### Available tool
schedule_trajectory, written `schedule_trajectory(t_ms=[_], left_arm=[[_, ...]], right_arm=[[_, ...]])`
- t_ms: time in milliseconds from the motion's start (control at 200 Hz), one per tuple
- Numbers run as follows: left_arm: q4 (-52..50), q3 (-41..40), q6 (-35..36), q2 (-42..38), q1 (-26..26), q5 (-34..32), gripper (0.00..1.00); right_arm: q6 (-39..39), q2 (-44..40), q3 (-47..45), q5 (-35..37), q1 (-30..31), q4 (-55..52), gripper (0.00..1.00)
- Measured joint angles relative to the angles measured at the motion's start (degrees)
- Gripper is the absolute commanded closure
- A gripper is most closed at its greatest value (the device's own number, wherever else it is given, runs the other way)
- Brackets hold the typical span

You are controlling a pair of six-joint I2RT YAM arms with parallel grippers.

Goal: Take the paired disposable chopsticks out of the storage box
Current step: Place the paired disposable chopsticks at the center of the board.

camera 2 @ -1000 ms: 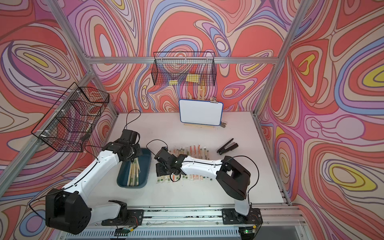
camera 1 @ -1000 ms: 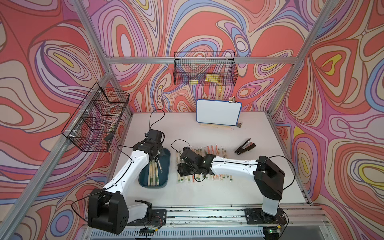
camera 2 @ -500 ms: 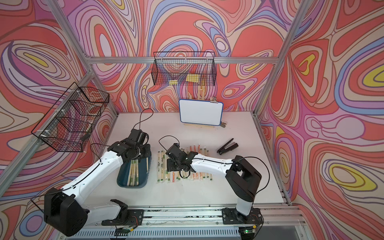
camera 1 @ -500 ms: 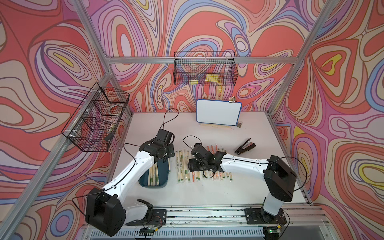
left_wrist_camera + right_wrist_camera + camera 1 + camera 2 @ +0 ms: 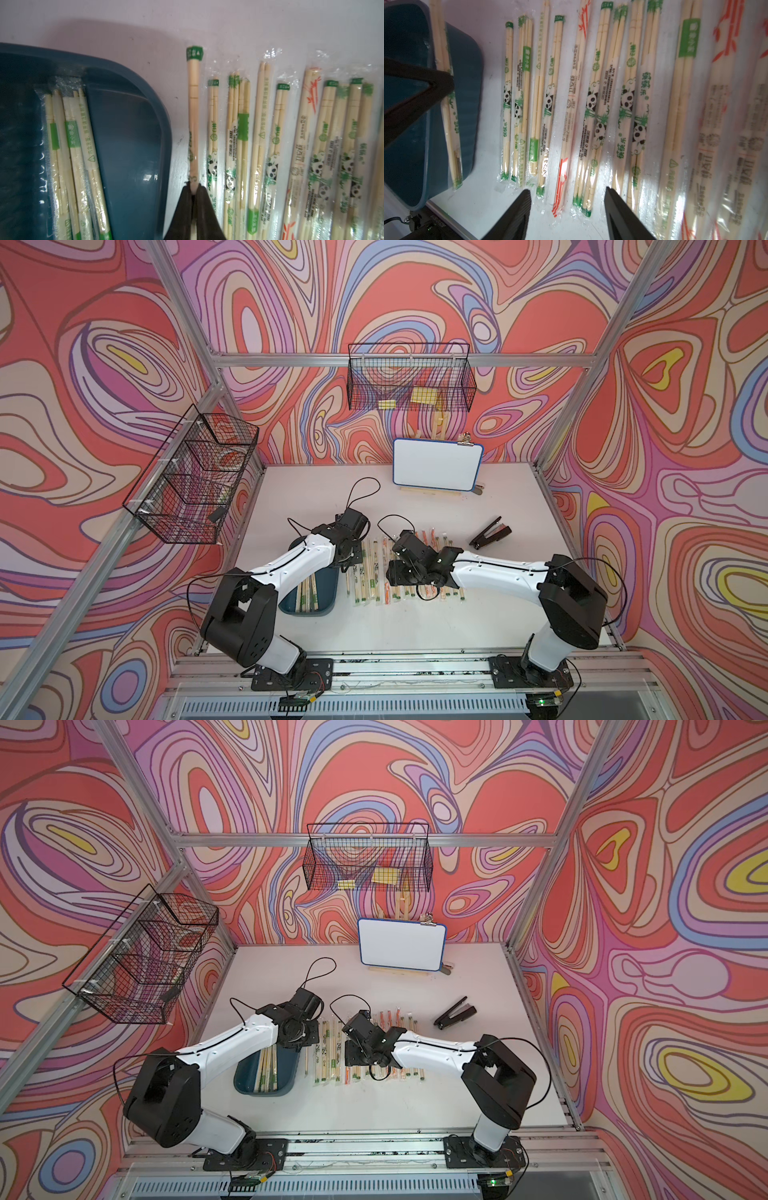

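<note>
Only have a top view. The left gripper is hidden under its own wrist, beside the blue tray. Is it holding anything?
Observer: Yes. The left wrist view shows the left gripper shut on a single chopstick pair.
Operator: Which kind?
Observer: Clear sleeve with a green band at the far tip. It is the panda-print kind, like some of its neighbours.
Operator: And the right gripper?
Observer: The right wrist view shows the right gripper open with nothing between its jaws. It is above the row of pairs lying on the table.
</note>
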Motion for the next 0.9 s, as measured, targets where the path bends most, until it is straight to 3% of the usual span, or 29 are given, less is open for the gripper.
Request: schedule_trajectory(t_ms=[626,901], left_arm=[[3.9,-0.5,0.5,7.7,0.0,-0.8,0.89],[4.4,-0.3,0.9,8.3,0.0,-0.3,0.76]], right_arm=[[0.4,0.0,0.0,-0.6,0.0,0.9,0.38],[0.4,0.0,0.1,-0.6,0.0,0.9,0.38]])
